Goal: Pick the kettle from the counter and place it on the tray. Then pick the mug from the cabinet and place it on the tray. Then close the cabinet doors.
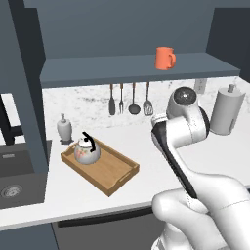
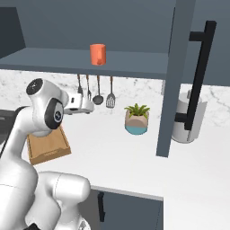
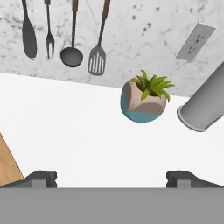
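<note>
Your end effector [image 3: 112, 177] hangs over the bench [image 3: 78, 131] with its fingertips spread wide, holding and touching nothing. The kettle [image 1: 87, 150] sits on the tray [image 1: 114, 176]. The mug [image 1: 165, 58] stands on the cabinet shelf [image 1: 112, 68].

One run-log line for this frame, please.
kettle: on tray | mug: on cabinet shelf | hand: open, empty, above counter | doors: open

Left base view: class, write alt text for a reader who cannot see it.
A white kettle stands on a wooden tray on a white counter, beside a sink. An orange mug sits on the open cabinet's shelf above hanging utensils. The white arm rises at lower right.
</note>
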Motion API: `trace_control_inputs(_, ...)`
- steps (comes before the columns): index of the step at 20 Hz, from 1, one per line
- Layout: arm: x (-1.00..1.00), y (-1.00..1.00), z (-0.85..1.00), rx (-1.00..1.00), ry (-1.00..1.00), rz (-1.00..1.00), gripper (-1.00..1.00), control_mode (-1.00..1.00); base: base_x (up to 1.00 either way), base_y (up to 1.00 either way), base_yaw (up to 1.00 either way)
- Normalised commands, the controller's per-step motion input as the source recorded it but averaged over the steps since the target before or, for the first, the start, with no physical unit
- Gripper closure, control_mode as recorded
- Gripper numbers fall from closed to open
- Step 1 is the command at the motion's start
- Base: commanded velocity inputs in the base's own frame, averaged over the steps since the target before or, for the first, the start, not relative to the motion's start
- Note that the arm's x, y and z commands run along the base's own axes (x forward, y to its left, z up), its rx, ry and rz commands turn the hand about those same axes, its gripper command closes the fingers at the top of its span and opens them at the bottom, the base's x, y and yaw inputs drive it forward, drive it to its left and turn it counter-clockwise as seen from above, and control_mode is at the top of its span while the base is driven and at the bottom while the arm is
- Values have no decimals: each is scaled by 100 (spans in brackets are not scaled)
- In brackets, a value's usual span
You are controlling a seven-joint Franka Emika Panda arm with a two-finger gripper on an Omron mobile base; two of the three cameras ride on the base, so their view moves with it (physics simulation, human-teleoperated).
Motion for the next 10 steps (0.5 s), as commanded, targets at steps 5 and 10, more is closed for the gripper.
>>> trace_control_inputs(5, 31, -37, 71, 0, 0, 10, -100, -100, 0, 0, 0)
trace_control_inputs(10, 32, -17, 38, 0, -3, 11, -100, -100, 0, 0, 0)
